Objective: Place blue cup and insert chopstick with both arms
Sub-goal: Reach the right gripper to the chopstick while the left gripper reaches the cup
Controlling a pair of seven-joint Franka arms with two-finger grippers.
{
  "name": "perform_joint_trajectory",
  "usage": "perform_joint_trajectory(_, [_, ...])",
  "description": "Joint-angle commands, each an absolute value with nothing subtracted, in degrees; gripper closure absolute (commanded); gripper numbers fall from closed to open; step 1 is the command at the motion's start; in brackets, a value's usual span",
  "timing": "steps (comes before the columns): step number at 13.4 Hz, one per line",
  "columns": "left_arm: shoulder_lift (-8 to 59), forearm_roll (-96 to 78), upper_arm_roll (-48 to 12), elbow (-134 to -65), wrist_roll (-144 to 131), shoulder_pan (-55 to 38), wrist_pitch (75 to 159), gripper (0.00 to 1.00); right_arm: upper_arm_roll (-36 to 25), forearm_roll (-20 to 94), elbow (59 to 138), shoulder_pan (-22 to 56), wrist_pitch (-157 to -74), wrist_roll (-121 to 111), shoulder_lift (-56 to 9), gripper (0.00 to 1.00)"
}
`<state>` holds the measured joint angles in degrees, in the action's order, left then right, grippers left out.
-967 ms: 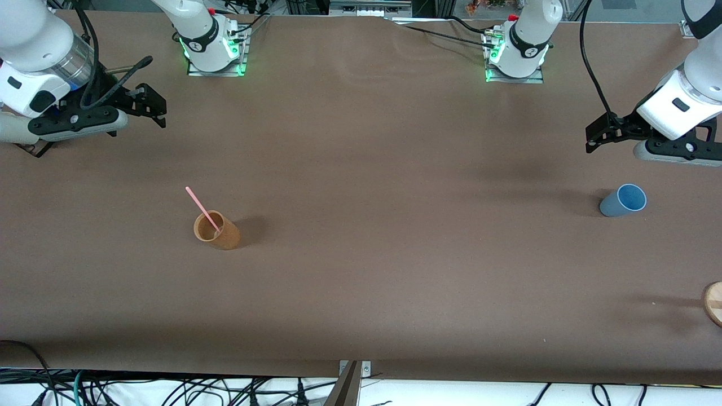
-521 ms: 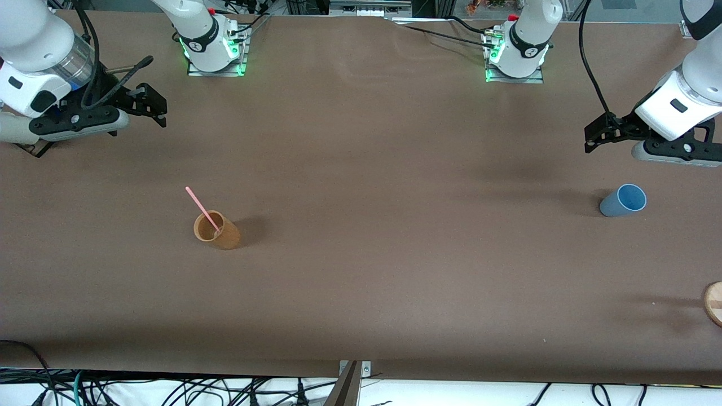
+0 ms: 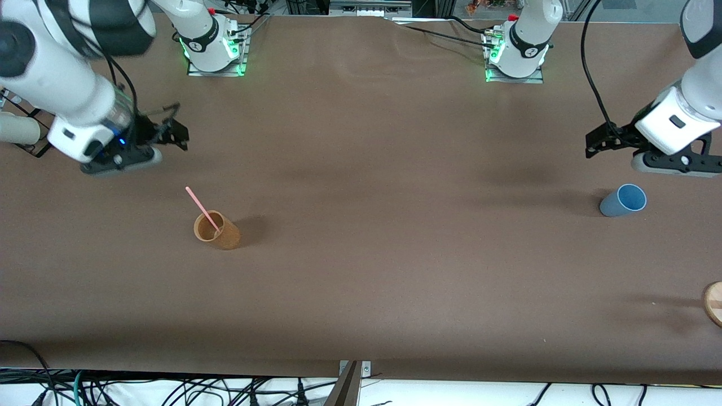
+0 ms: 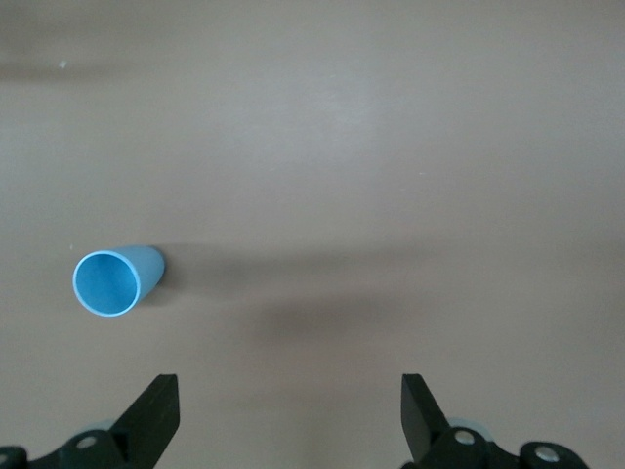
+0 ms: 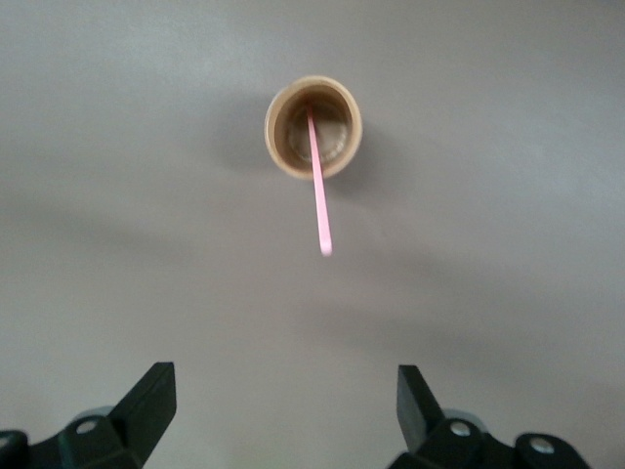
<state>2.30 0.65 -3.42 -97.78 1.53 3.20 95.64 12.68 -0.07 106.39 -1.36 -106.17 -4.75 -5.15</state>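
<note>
Your right gripper [image 3: 175, 131] has swung toward the chopstick [image 3: 203, 211] leaning in the tan cup [image 3: 217, 230], wide open like your left gripper [image 3: 599, 141] above the upright blue cup [image 3: 623, 201]; a skewed approach could topple either cup on the table [image 3: 372, 186]

The tabletop [image 3: 361, 186] is plain matte brown; the cup [image 3: 623, 200] is light blue, brighter inside; the chopstick [image 3: 202, 210] is pale pink; the tan cup [image 3: 216, 230] is tan-orange, wood-like; both arms are white with black jaws and black cables.
</note>
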Motion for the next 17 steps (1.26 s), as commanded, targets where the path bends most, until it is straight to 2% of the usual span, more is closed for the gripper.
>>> perform_joint_trajectory(1, [7.29,0.17,-3.43,-94.04,4.20,10.16,94.75,0.00,13.18,0.00,105.12,-1.93,-112.39,-7.38,-13.77,0.00])
perform_joint_trajectory(3, [9.74,1.39,-3.34,-93.69,11.65,15.88,95.79,0.00,13.18,-0.70,105.03,-1.85,-115.21,-9.39,-16.42,0.01])
perform_joint_trajectory(5, [13.34,4.73,-3.43,-92.90,17.90,19.76,100.34,0.00,13.18,-1.32,105.03,-1.93,-115.84,-11.42,-18.27,0.06])
perform_joint_trajectory(6, [15.45,5.70,-3.34,-93.16,20.10,20.38,103.59,0.00,13.18,-1.41,105.12,-1.93,-115.84,-12.03,-18.89,0.13])
perform_joint_trajectory(7, [17.99,5.80,-3.34,-93.60,21.17,22.57,106.58,0.00,13.18,-1.41,105.38,-1.93,-115.84,-12.04,-19.33,0.24])
perform_joint_trajectory(11, [24.24,5.45,-3.52,-94.92,24.78,25.92,110.03,0.00,13.10,-1.41,105.64,-1.93,-115.84,-12.22,-20.74,0.85])
perform_joint_trajectory(12, [25.91,5.45,-3.43,-95.10,24.87,26.19,111.61,0.00,13.10,-1.41,105.64,-1.93,-115.84,-12.22,-21.09,0.98])
perform_joint_trajectory(14, [29.43,5.89,-3.51,-95.97,25.14,26.54,114.24,0.00,13.10,-1.49,105.38,-1.93,-115.84,-12.22,-21.27,1.00])
perform_joint_trajectory(17, [30.24,5.89,-3.43,-99.49,25.31,27.33,114.79,0.00,13.10,-1.58,103.11,-1.93,-114.27,-12.30,-20.48,1.00])
